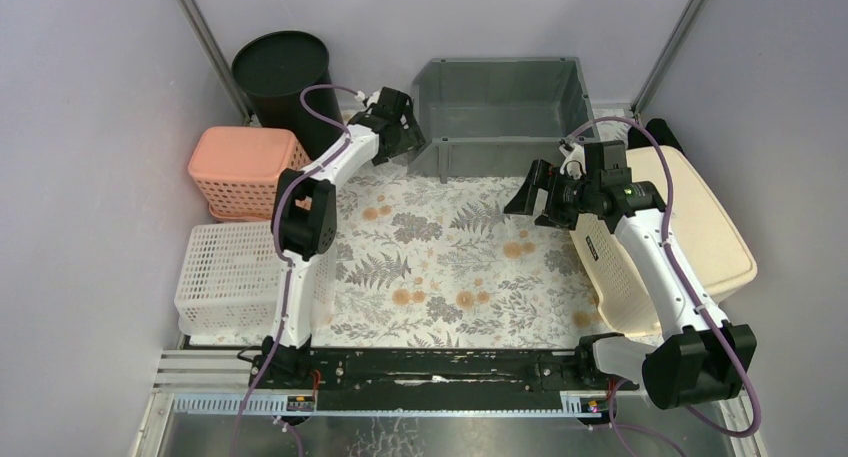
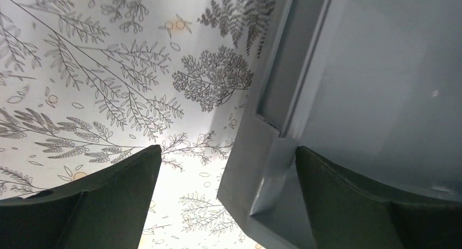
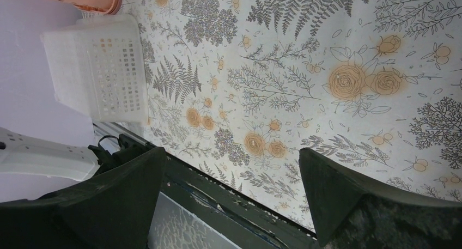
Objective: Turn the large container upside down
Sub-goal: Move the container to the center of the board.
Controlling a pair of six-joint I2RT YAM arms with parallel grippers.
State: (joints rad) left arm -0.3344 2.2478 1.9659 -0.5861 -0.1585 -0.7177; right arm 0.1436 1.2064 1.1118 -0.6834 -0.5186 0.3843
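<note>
The large container [image 1: 500, 102] is a grey plastic bin at the back middle of the table, its open side facing up. My left gripper [image 1: 410, 142] is open at the bin's front left corner. In the left wrist view that corner of the container [image 2: 272, 167] sits between the two dark fingers [image 2: 109, 194], with the right finger against the grey wall and the left one over the floral cloth. My right gripper [image 1: 528, 192] hangs open above the cloth, in front of the bin's right end, apart from it. Nothing lies between its jaws in the right wrist view [image 3: 231, 151].
A black round bin [image 1: 283, 72] stands at the back left. A salmon basket [image 1: 243, 169] and a white basket [image 1: 220, 277] line the left side. A cream basket [image 1: 690, 232] lies tilted on the right under my right arm. The floral cloth [image 1: 440, 267] covers the middle.
</note>
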